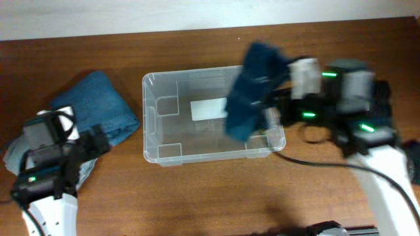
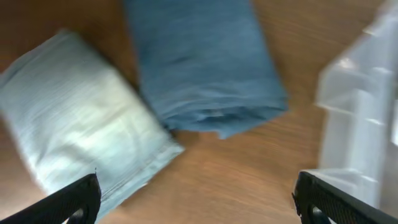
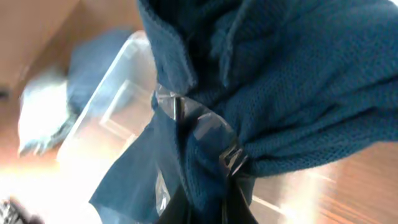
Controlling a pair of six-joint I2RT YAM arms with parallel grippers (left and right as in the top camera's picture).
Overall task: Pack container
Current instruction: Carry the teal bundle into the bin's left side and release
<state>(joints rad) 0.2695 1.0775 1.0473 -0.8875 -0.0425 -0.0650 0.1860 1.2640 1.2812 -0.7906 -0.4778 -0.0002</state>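
The right gripper [image 3: 202,134] is clutching a dark blue cloth [image 1: 252,92], dangling it over the right end of the container [image 1: 146,111]. The container is sitting mid-table and, as far as the blur lets me judge, holding nothing yet. The left gripper [image 2: 196,193] is hanging spread wide and empty above a folded blue cloth [image 1: 98,105] and a pale cloth [image 2: 74,130], both lying outside the container.

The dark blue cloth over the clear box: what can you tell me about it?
The dark blue cloth looks like soft, finely knitted fabric, bunched with loose folds hanging down. The right hand pinches a gathered fold and holds it above the right end of the clear container. It looks blurred from overhead. Whether its lower edge touches the container's floor cannot be told.
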